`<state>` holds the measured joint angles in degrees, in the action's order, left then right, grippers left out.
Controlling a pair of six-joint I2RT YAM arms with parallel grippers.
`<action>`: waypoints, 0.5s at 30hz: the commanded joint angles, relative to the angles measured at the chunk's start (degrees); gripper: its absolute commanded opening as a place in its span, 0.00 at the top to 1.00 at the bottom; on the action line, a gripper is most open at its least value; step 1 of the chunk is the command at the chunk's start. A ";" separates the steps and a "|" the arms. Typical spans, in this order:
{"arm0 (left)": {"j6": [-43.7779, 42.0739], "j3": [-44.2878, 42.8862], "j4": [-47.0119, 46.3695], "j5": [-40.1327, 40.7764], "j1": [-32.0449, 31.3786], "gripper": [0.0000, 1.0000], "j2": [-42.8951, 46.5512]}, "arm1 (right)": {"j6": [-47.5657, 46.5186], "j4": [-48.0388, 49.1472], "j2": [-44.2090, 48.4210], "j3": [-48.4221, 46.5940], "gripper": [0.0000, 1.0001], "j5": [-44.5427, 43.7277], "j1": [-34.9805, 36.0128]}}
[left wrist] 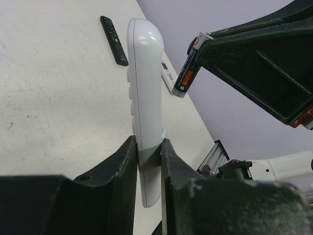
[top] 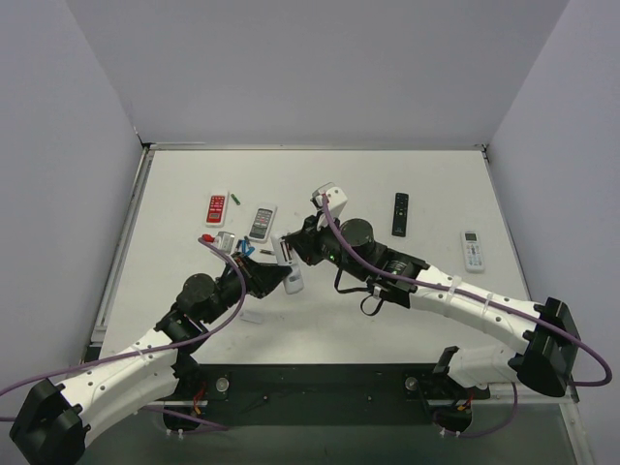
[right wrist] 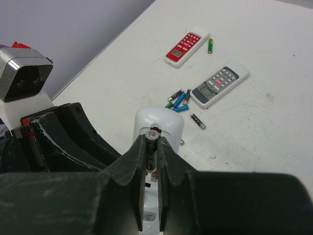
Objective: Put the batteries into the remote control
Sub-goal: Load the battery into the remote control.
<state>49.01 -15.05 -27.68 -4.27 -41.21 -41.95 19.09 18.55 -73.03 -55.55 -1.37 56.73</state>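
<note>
My left gripper is shut on the slim white remote control and holds it on edge above the table; the remote also shows in the top view. My right gripper is shut on a dark battery with an orange band, held just over the open battery recess in the remote's back. The left wrist view shows that battery a little apart from the remote's side. Several loose green and blue batteries lie on the table, with one dark battery nearby.
A red-faced remote with a green battery beside it and a grey display remote lie at the far left. A black remote and a wider white remote lie to the right.
</note>
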 commanded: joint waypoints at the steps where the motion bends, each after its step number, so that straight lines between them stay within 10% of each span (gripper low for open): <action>1: 0.56 -3.14 -1.24 0.84 -0.36 1.00 0.91 | -1.69 5.80 0.79 0.97 1.00 -2.76 0.49; 15: 2.49 -3.76 -0.97 1.02 -0.45 1.00 1.17 | -3.18 8.17 -1.32 3.17 1.00 -3.20 2.16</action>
<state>50.65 -15.07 -26.74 -3.60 -41.32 -41.45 17.47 22.15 -73.71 -52.97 -2.70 58.22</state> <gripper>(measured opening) 0.281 0.054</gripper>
